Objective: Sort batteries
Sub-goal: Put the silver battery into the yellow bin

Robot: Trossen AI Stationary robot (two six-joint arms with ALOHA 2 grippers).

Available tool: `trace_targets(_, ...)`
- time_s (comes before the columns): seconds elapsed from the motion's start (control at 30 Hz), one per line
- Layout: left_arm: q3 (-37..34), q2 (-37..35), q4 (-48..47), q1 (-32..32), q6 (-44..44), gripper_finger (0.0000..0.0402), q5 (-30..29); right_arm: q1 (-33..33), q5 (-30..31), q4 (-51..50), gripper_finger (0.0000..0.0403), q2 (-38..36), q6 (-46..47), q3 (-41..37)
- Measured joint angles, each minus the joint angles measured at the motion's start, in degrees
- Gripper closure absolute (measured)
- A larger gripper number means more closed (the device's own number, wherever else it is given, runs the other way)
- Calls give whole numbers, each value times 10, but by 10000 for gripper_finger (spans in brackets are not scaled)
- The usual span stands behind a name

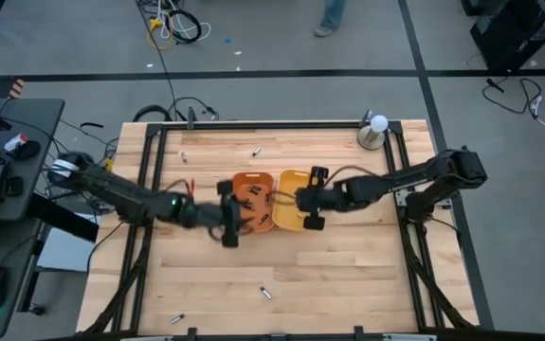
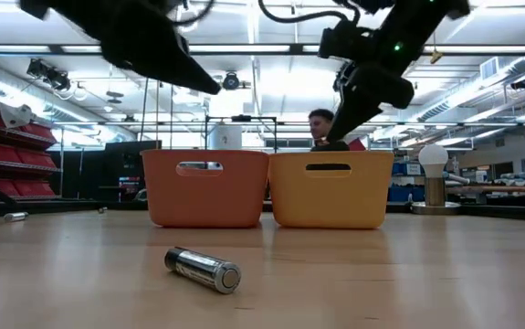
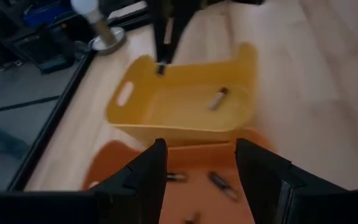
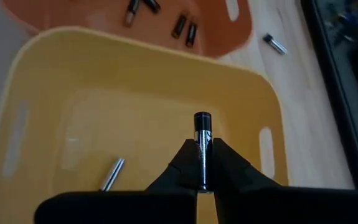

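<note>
Hovering over the yellow tray, the right gripper pinches a dark-and-silver battery upright between its fingertips, one end poking clear above them. One silvery battery already lies on that tray's floor. Just left of it, touching side by side in the middle of the wooden table, stands the orange tray, which holds several dark batteries. The left gripper hangs above the orange tray with its fingers spread apart and nothing between them.

Loose batteries are scattered on the bare wood: a silvery one lies near the front edge, another sits at the near left corner, and two more rest on the far side. A metal cup with a white ball stands at the far right corner. Beyond the trays in the low view, a person is partly visible behind the table.
</note>
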Motion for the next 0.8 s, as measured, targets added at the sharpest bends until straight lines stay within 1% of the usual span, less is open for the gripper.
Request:
trace_targets(0.13, 0, -11, 9, 85, 39, 216, 76, -55, -101, 72, 386, -37, -56, -42)
trace_targets(0.23, 0, -14, 10, 143, 48, 216, 120, -95, -181, 92, 386, -62, -84, -73)
trace_targets(0.3, 0, -14, 10, 177, 56, 216, 143, -116, -208, 98, 385, -74, -98, -92)
trace_targets(0.37, 0, -12, 22, 208, 59, 216, 172, -135, -220, 126, 385, -83, -116, -115)
trace_targets(0.47, 0, -2, 52, 247, 60, 216, 236, -164, -234, 222, 385, -85, -135, -153)
trace_targets(0.53, 0, 1, 69, 268, 63, 216, 266, -186, -273, 277, 385, -85, -141, -175)
trace_targets(0.63, 0, 1, 75, 297, 70, 216, 282, -216, -352, 327, 385, -85, -142, -196)
trace_targets(0.7, 0, 1, 71, 315, 70, 216, 283, -232, -398, 320, 385, -84, -142, -197)
trace_targets(0.8, 0, 1, 82, 336, 69, 216, 288, -244, -445, 295, 385, -85, -144, -197)
